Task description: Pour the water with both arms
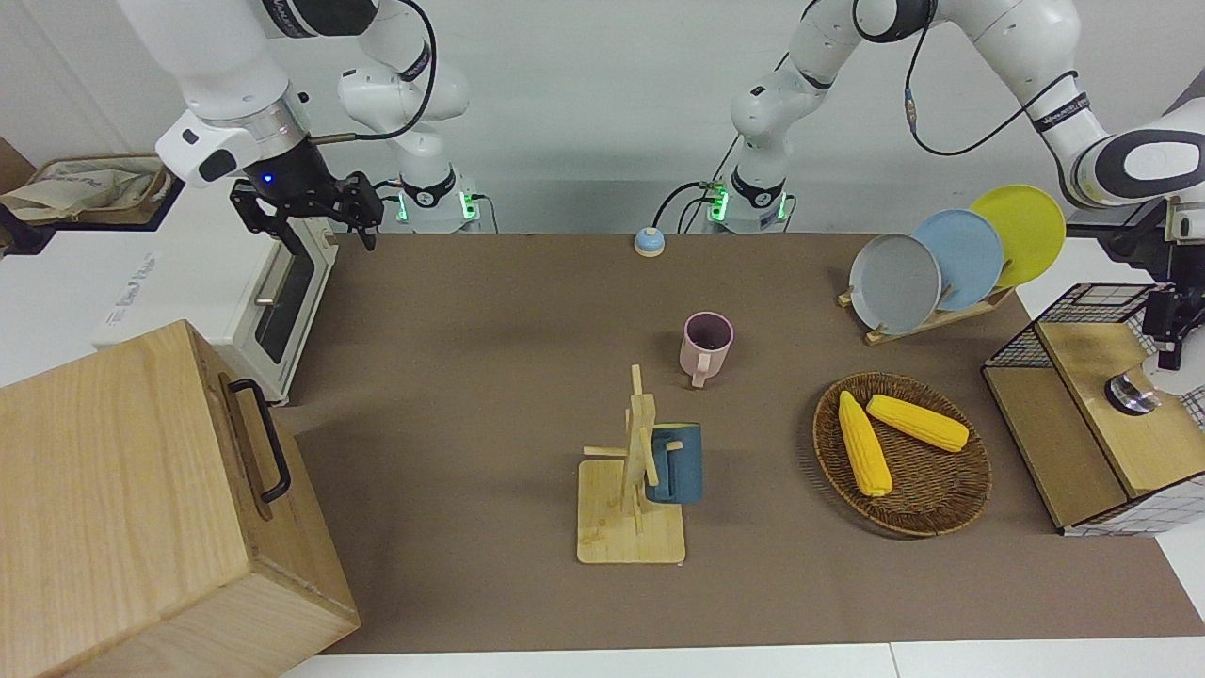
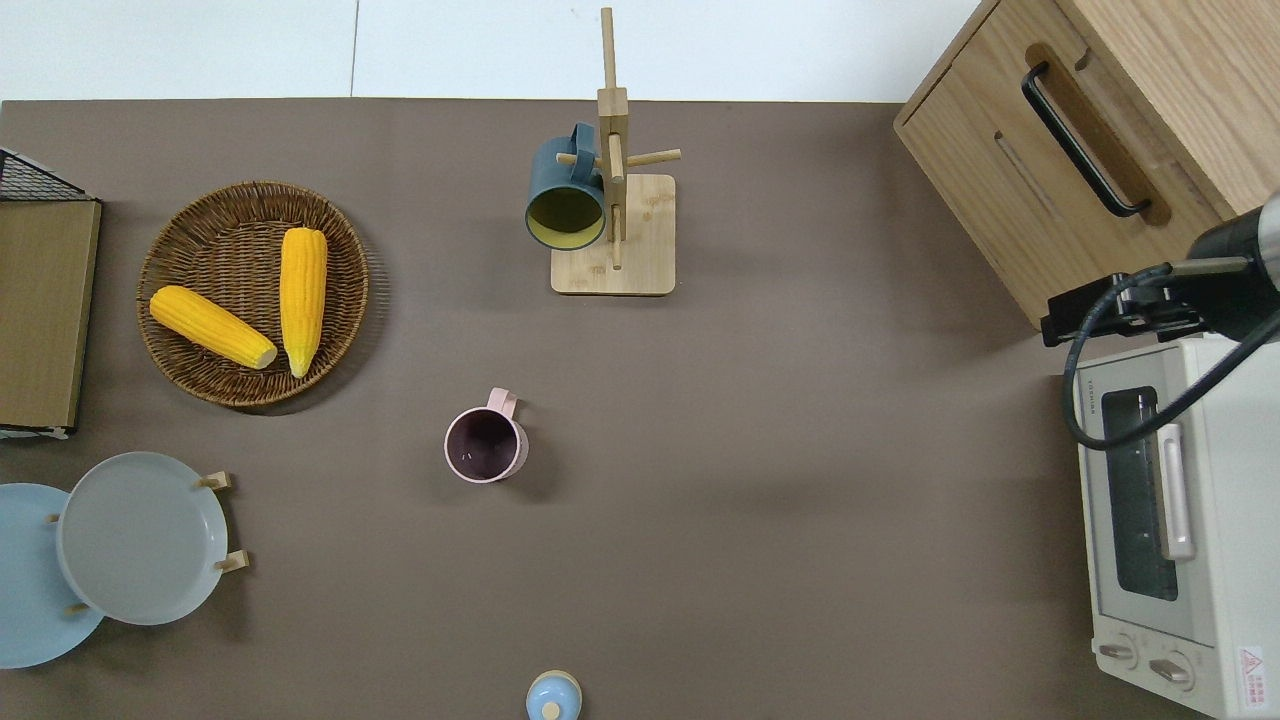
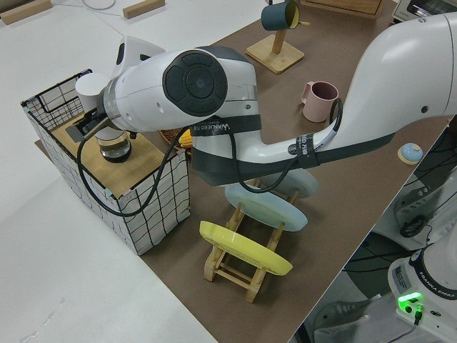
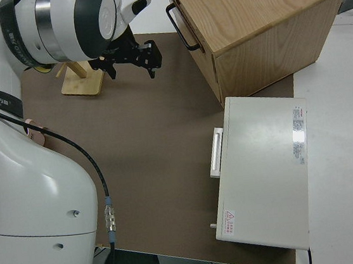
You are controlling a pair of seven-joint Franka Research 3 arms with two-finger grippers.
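Neither gripper holds a vessel: right gripper [image 1: 306, 215] hangs by the toaster oven [image 2: 1170, 520], fingers spread and empty; left gripper [image 1: 1167, 325] over the wire crate [image 1: 1083, 320], fingers indiscernible; pink mug [image 2: 485, 445] stands upright, ready for pouring.

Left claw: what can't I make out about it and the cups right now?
Left claw: mostly hidden by its own wrist in the left side view, and outside the overhead view's edge. Whether it grips the glass is unclear.
Glass: too small in the front view to show any water.
Pink mug: dark inside in the overhead view, so its contents are unreadable.
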